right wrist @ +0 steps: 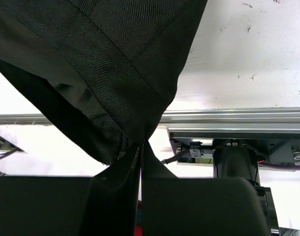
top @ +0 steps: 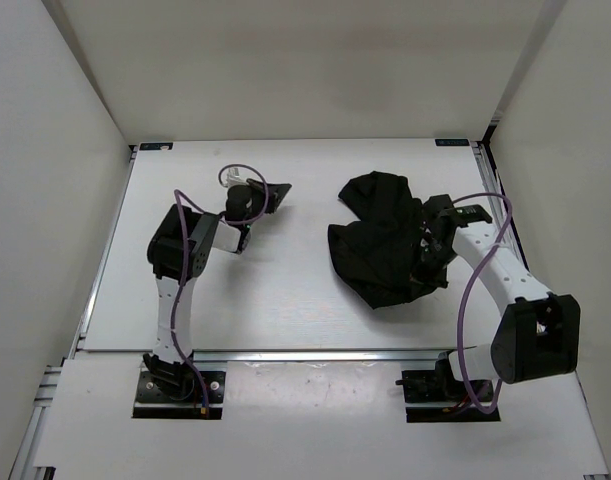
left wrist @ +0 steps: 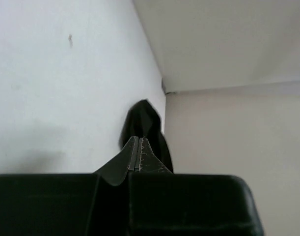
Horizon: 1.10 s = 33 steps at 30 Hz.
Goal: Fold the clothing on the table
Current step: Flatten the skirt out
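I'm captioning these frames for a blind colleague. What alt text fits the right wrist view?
The right fingers, shut, pinch a fold of the black clothing, which fans up across the left of the frame. Behind it lie the white table, its aluminium rail and an arm base.

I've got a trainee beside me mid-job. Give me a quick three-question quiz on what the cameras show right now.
1. True or false: the left tool is shut, empty and apart from the clothing.
2. Which tool pinches the clothing? A. the left tool. B. the right tool. C. both.
3. Fill in, by the robot's own sides: the clothing lies bunched on the ___ half of the table.

Key: 1 true; 2 B; 3 right.
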Motion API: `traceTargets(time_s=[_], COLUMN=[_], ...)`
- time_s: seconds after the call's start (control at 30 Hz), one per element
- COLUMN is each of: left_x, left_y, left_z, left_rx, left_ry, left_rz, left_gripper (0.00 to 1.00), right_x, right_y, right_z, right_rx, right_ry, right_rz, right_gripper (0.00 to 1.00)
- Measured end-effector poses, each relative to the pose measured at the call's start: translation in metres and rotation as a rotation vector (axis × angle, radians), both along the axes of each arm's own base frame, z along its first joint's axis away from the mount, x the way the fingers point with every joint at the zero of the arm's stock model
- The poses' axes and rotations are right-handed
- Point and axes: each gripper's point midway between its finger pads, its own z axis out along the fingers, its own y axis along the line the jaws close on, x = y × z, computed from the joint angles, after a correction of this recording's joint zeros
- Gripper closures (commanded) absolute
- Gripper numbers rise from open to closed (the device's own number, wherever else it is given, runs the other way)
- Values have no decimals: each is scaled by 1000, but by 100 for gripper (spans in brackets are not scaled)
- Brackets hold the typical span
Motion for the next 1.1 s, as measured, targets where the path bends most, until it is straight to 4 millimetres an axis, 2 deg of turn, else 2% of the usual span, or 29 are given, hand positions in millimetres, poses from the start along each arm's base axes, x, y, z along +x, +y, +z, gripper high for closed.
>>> traceTargets(time_s=[0.07,0.17,0.2,0.27,0.37,0.47,0.57,0.63,0.73,0.9,1.0,1.1], left_x=[8,8,6,4,-1,-16,-38,-46,-45,-59,-72,-85], left_y=[16,21,19,8,-16,-47,-70,-76,-74,-66,-76,-90], left_z=[18,38,42,43,38,36,27,19,9,-22,-41,-46], left_rx=[-9,12,32,108,274,408,489,527,560,606,632,612], left_ry=[-31,-61,-63,-70,-85,-141,-158,-130,-84,40,106,129], left_rz=[29,14,-12,-82,-211,-348,-479,-549,-587,-613,-649,-677], left_gripper=[100,100,95,60,51,44,43,40,43,44,44,44], right_x=[0,1,2,2,1,2,2,3,4,1,1,0], right_y=[1,5,6,8,11,12,11,10,8,5,5,4], right_z=[0,-2,-3,-6,-7,-7,-7,-6,-3,-1,-2,-3], right_rx=[-2,-15,-24,-45,-62,-61,-61,-59,-56,-51,-51,-51], right_ry=[4,17,23,33,36,35,35,31,17,2,3,5], right_rz=[6,30,42,66,90,86,74,64,51,33,33,33], right_gripper=[100,100,100,100,100,100,100,100,100,99,100,100])
